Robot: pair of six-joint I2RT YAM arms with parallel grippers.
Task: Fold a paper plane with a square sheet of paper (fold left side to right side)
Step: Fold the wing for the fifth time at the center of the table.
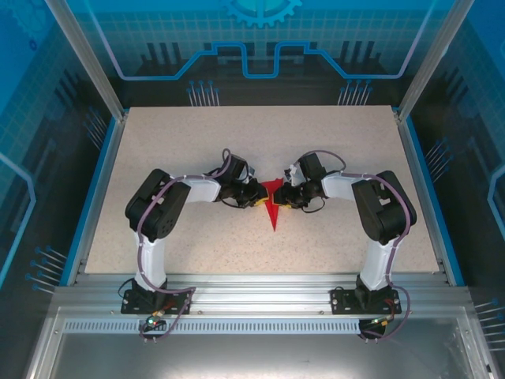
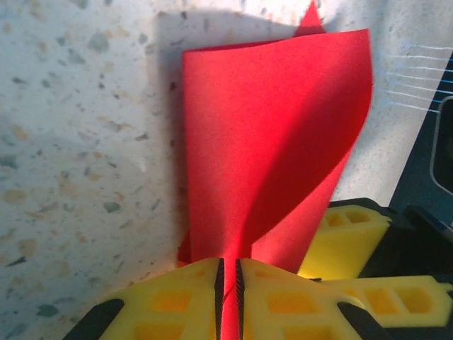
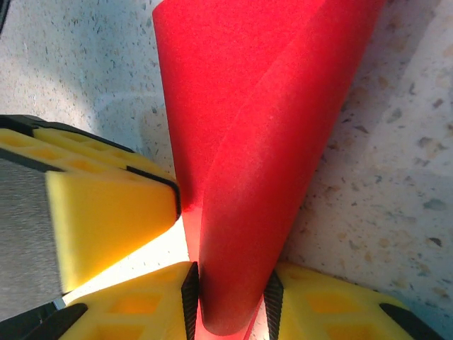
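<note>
Speckled table [image 1: 197, 142], bare margins to every edge. Red paper [image 1: 274, 209] mid-table, long axis far-to-near, tip toward the near edge, flaps curled up. Left gripper [image 1: 254, 196] and right gripper [image 1: 287, 197] flank it, the left jaws clamped on it, the right jaws part open around it.

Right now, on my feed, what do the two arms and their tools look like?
Both the left arm and right arm have white links, bulky black joint housings and a purplish cable running along them, on black base plates. The left tool and right tool have yellow fingers with moulded pockets and black ribbed pads.
</note>
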